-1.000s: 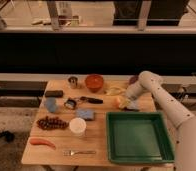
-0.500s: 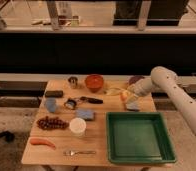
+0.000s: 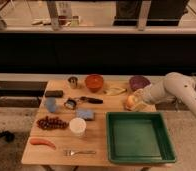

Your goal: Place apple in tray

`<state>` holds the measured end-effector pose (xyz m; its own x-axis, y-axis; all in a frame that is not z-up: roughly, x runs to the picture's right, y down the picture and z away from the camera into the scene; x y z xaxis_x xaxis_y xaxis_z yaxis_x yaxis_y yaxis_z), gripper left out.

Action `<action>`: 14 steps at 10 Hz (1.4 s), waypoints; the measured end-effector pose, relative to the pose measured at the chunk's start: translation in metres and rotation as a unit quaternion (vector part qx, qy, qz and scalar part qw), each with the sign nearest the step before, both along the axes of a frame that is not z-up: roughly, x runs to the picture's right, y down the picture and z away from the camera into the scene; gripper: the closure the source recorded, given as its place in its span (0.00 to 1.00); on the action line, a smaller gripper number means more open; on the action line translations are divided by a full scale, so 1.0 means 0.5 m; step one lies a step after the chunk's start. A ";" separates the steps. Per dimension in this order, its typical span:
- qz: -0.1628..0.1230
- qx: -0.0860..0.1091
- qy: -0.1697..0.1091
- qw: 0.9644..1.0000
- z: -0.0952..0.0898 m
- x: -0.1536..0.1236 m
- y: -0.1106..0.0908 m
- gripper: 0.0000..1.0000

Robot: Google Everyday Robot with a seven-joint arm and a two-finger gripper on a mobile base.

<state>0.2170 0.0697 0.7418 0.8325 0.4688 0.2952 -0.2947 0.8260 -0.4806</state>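
The apple point(image 3: 129, 102), small, yellow-orange with a red blush, is just behind the far edge of the tray, at the tip of my arm. My gripper point(image 3: 134, 101) reaches in from the right and is shut on the apple, holding it well above the wooden table point(image 3: 101, 150). The large green tray point(image 3: 138, 138) stands empty at the table's front right, directly in front of the apple.
An orange bowl point(image 3: 94, 82), a purple bowl point(image 3: 139, 82) and a banana point(image 3: 115, 90) lie at the back. A metal cup point(image 3: 72, 81), grey-blue blocks point(image 3: 85, 114), grapes point(image 3: 52, 122), a white cup point(image 3: 77, 126), a carrot point(image 3: 42, 142) and a fork point(image 3: 81, 152) fill the left.
My arm has risen higher above the table. The gripper closed on the apple, and the apple has shifted slightly right.
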 end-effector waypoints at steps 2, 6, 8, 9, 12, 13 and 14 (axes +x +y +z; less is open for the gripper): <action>-0.006 0.005 0.004 1.000 -0.063 0.000 0.030 0.96; -0.032 0.019 0.013 0.999 -0.151 -0.004 0.087 0.71; -0.044 0.018 0.011 0.999 -0.158 -0.016 0.097 0.52; -0.052 0.016 0.005 0.998 -0.157 -0.034 0.099 0.39; -0.058 0.005 -0.003 0.998 -0.145 -0.063 0.113 0.20; -0.060 0.000 -0.004 0.998 -0.139 -0.069 0.118 0.20; -0.059 -0.002 -0.004 0.998 -0.136 -0.070 0.120 0.20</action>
<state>0.1819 0.1298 0.6738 0.8799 0.3682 0.3003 -0.1912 0.8530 -0.4856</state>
